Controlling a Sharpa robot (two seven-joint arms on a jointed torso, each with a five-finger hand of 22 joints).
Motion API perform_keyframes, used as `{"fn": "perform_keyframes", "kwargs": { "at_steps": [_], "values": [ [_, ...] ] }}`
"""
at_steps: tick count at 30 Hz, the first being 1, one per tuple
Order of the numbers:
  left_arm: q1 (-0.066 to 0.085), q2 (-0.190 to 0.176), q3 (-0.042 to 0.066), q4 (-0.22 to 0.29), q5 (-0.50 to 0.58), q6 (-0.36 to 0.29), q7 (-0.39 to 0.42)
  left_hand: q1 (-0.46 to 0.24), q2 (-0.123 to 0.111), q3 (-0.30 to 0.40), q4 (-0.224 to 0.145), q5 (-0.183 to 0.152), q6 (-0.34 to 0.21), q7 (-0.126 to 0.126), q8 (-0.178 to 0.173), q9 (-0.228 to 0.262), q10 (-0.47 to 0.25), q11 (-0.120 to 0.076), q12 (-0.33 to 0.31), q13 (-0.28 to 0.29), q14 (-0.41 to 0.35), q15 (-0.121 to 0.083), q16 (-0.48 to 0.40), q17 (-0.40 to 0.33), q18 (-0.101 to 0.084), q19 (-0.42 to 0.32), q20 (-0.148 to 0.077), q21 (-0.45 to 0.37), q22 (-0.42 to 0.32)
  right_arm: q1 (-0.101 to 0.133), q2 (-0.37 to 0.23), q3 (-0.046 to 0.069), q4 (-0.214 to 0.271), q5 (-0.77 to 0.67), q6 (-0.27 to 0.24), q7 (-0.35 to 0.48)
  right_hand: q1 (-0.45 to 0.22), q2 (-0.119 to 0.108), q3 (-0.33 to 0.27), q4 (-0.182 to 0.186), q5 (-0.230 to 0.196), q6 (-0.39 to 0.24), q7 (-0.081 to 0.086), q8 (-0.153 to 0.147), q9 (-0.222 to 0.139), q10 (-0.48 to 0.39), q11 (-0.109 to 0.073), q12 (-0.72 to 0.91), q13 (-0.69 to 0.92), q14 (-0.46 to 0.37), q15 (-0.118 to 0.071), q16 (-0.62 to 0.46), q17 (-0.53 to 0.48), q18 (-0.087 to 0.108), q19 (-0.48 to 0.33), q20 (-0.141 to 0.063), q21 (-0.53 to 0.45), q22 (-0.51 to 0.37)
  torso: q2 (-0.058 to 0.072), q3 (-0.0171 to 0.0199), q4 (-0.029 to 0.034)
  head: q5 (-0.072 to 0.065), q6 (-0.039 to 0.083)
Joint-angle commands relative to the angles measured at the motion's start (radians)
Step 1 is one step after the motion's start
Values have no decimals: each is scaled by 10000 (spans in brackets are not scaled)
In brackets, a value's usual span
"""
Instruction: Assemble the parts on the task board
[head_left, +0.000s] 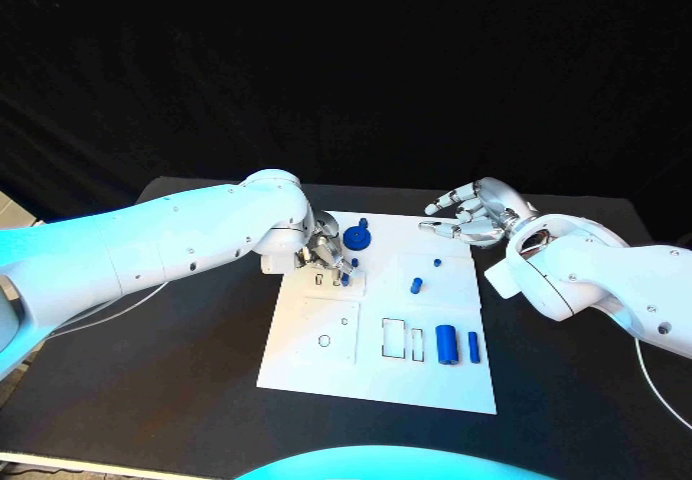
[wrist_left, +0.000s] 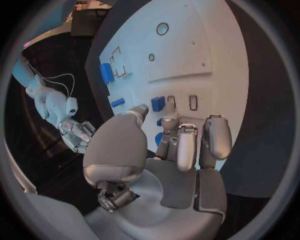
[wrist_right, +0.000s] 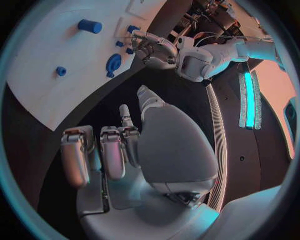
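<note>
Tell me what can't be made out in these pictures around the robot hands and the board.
- Head view: the left robot hand covers the parts under it on the task board; any grip is unclear.
- Left wrist view: fingers partly hide a blue part.
- Right wrist view: the right robot hand looks empty.

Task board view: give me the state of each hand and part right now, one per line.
Left hand: down over the task board's far left corner, fingers at small blue parts; grip unclear.
Right hand: off the board, over black table, holding nothing, fingers apart.
Blue disc: on board, beside left hand.
Large blue cylinder: lying loose.
Thin blue pin: lying beside it.
Small blue peg: mid-board.
</note>
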Motion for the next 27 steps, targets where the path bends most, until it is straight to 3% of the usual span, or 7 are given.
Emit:
{"fn": "perform_keyframes", "kwargs": {
  "at_steps": [1, 18, 27],
  "values": [
    [2, 54, 2, 9, 106, 263, 12, 98, -20, 70, -10, 43, 4, -17, -13, 12, -25, -6, 67, 21, 558, -1, 31, 1325, -92, 4, 65, 50, 9, -1, 21, 3, -4, -126, 205, -40, -83, 27, 71, -14, 0, -57, -10, 35, -12, 404, -35, -53, 2006, 1016, -79, -4, 2530, -78, 917, -77, -42, 2475, 2, 3, -6, 0, -2],
    [-4, 151, 1, -54, 221, 366, 65, 590, 98, 257, -30, 54, 51, -60, 7, 136, -24, -42, 91, 55, 567, -28, 43, 1363, -94, 2, 60, 60, 35, -5, 89, 1, -58, -132, 269, -95, -74, 38, 84, -19, 25, -54, -10, 43, -10, 403, -36, -55, 2005, 1014, -79, -7, 2522, -74, 909, -77, -57, 2465, 3, 0, 8, -38, -45],
    [-6, 161, 1, -54, 286, 371, 83, 1643, 299, 1033, -89, 68, 19, -132, 37, 409, -20, -115, 85, 90, 583, -93, 55, 1418, -98, 2, 12, 71, 76, -7, 99, 1, -71, -132, 288, -110, -44, 60, 122, -33, 93, -50, -12, 63, -8, 401, -38, -57, 2002, 1010, -82, -13, 2506, -71, 902, -78, -72, 2456, -5, 3, -6, -36, -66]
  ]
}}
